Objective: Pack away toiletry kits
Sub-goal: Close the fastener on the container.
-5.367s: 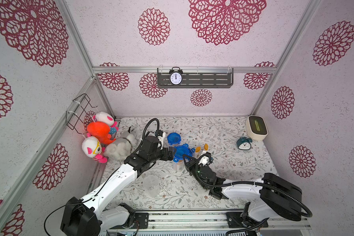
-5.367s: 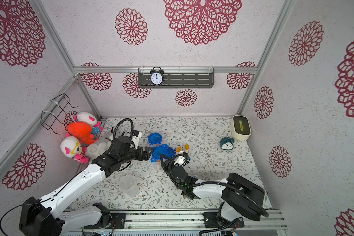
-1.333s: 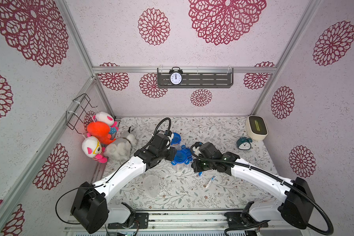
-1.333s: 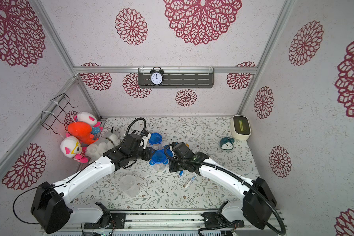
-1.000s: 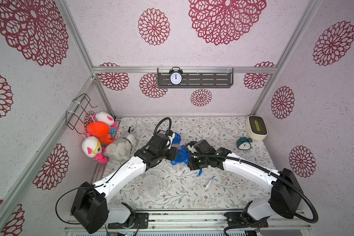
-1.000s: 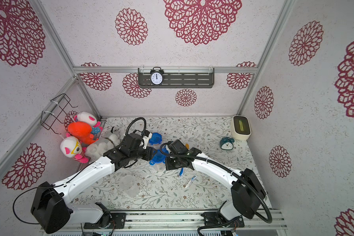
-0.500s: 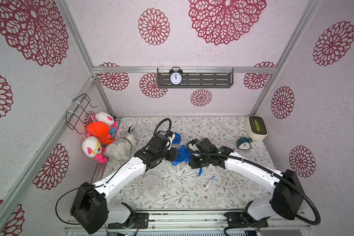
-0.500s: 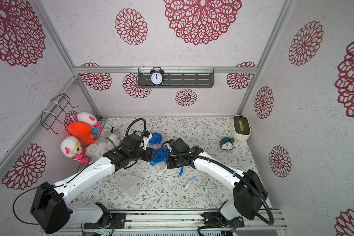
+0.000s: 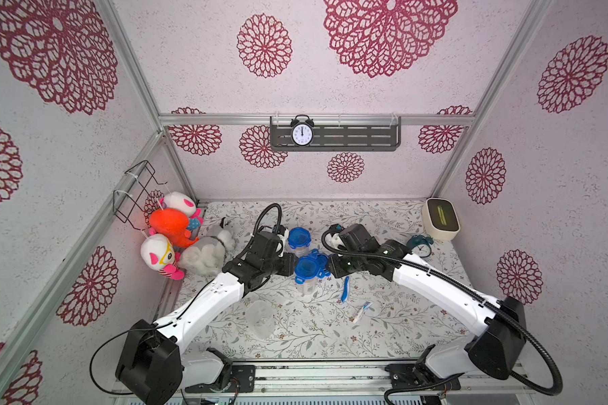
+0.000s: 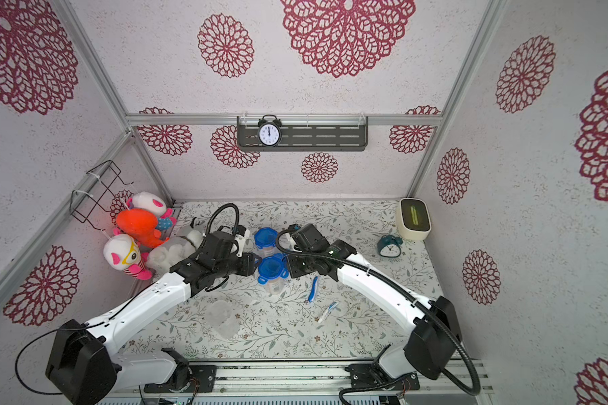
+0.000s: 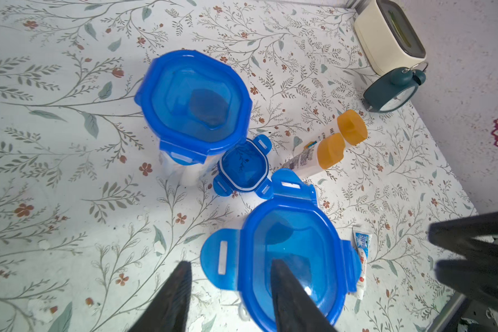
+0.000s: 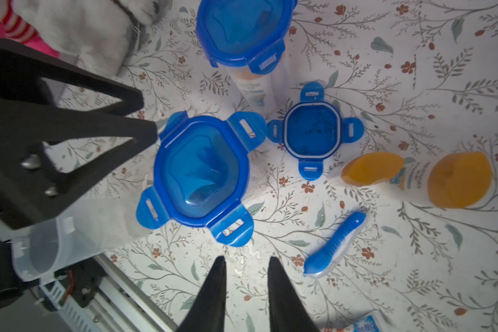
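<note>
– Where's the cup?
– Mid-desk, upright, blue lid facing up, tabs flared. The left pincer is half open, astride the lid's edge. The right pincer is barely parted, empty.
– The toothbrush?
– Flat beside the cup, lengthwise front to back.

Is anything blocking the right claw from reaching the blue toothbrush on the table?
Nothing visible. The right gripper hangs slightly open and empty; the blue plastic toothbrush lies flat close beside it, with only bare flowered tabletop between. The blue-lidded clear cup stands on its other side.
</note>
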